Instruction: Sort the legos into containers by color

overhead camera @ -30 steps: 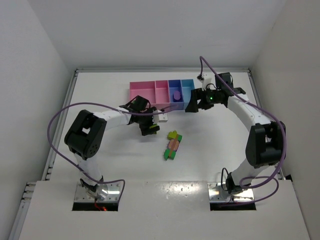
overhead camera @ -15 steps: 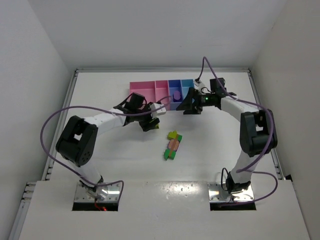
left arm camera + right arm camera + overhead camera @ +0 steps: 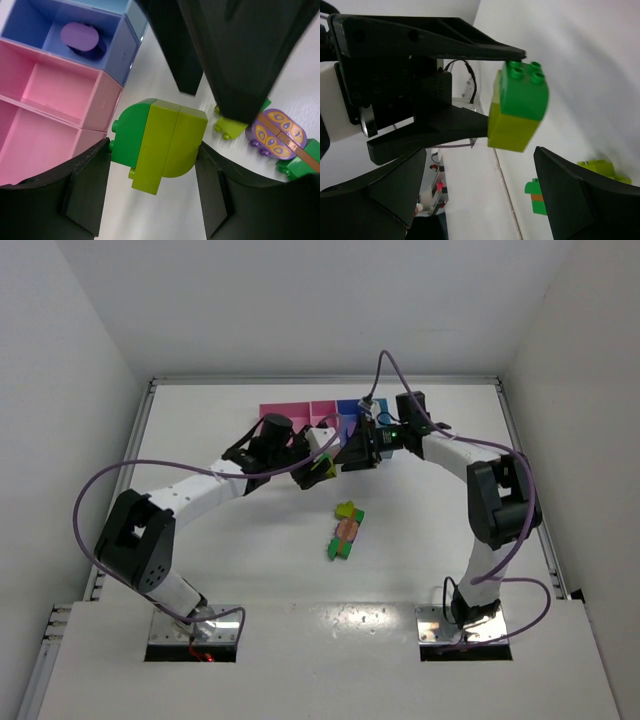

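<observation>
Left hand [image 3: 316,468] has carried the green brick [image 3: 160,145] toward the trays [image 3: 55,90]

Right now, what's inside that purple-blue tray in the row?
One purple lego with a rounded top sits in the purple-blue tray. The rest of its visible floor is bare. From overhead, the right arm covers most of it.

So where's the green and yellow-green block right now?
The block is pinched in the left hand, just in front of the pink trays, mid-table in the overhead view, with the right hand close beside it.
</observation>
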